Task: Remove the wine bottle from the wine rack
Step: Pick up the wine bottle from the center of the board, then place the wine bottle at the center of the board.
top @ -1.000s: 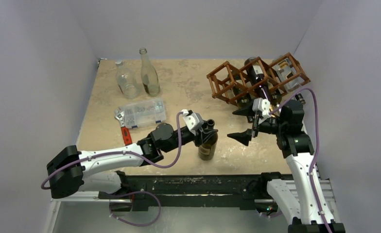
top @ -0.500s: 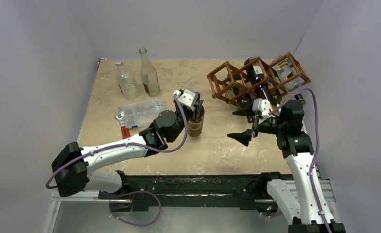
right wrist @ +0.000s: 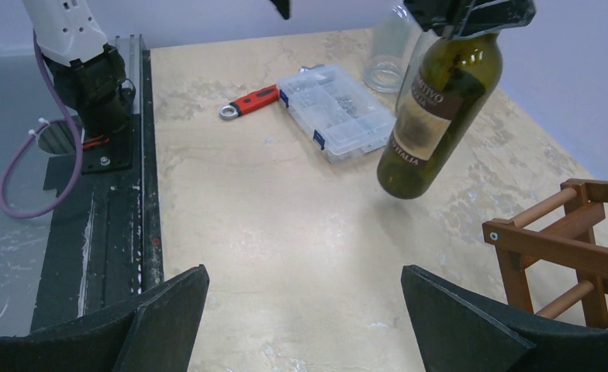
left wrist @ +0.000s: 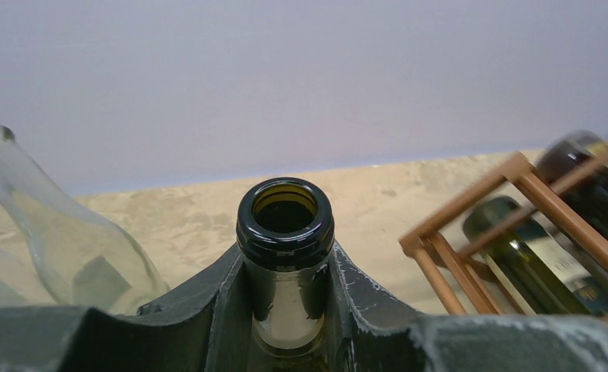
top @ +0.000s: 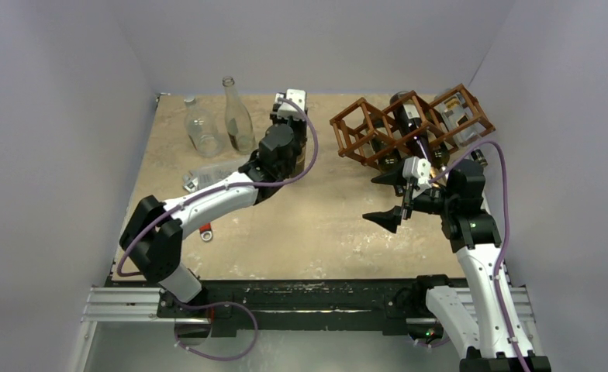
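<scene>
My left gripper [left wrist: 285, 263] is shut on the neck of a dark green wine bottle [left wrist: 285, 221], just below its open mouth. In the right wrist view the bottle [right wrist: 433, 101] hangs tilted above the tabletop, label facing out. From above, my left gripper [top: 289, 116] is far back on the table and the arm hides most of the bottle. The reddish-brown wine rack [top: 409, 128] stands at the back right and holds other bottles; its corner [left wrist: 510, 225] is to the right of the held bottle. My right gripper [top: 381, 198] is open in front of the rack, with nothing between its fingers.
Two clear glass bottles [top: 205, 128] [top: 237, 116] stand at the back left, close to the held bottle. A clear plastic compartment box [right wrist: 336, 108] and a red-handled wrench [right wrist: 248, 102] lie on the left. The rack's near corner [right wrist: 572, 240] is beside my right gripper.
My left arm has carried the wine bottle from the front centre of the table to the back, next to the clear glass bottles. The right arm has not moved.
</scene>
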